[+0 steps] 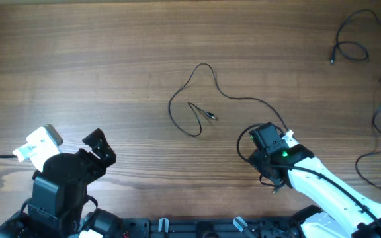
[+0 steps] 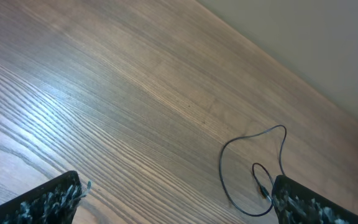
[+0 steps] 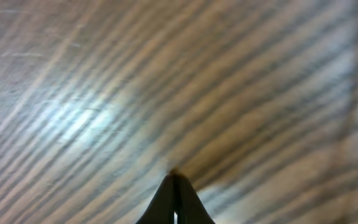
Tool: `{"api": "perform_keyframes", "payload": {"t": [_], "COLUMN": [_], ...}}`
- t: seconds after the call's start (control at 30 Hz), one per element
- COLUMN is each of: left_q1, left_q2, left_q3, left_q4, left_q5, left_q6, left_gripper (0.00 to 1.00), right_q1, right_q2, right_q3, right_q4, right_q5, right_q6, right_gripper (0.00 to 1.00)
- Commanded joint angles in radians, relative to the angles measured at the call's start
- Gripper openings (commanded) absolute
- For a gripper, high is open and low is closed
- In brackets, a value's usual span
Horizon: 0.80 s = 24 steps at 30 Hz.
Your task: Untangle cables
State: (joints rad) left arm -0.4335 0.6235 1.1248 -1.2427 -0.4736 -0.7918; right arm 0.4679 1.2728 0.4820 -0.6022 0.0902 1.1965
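Right fingers (image 3: pixel 166 202) pinched closed near cable (image 1: pixel 240 99) (grip unclear, blurry). Left fingers (image 2: pixel 48 202) spread, idle. Next: check whether cable is held.

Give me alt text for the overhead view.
A thin black cable lies looped on the table, one end reaching the right gripper. The left gripper sits open at lower left; more cables trail along the right edge.
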Motion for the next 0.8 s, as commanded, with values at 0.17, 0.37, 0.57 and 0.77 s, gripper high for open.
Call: {"api": "perform_keyframes", "payload": {"t": [0.17,0.37,0.57,0.77], "left_q1": [0.005,0.005,0.005,0.005], "left_q2": [-0.001,-0.001,-0.001,-0.001], "left_q3": [-0.003,-0.003,-0.003,-0.003], "left_q4": [0.002,0.002,0.002,0.002], "left_q5": [0.002,0.002,0.002,0.002], "left_q6": [-0.009,-0.009,-0.009,-0.009], "left_gripper": [1.00,1.00,1.00,1.00], "right_q1": [0.000,0.000,0.000,0.000], "right_q2": [0.034,0.035,0.035,0.035], "right_q3": [0.072,0.127,0.127,0.127], "right_q4": [0.011,0.314,0.660,0.827], "right_q5": [-0.051,-0.356,-0.516,-0.552], "right_q6": [-0.154,-0.209,-0.209,-0.380], "right_gripper": [0.04,0.04,0.04,0.04]}}
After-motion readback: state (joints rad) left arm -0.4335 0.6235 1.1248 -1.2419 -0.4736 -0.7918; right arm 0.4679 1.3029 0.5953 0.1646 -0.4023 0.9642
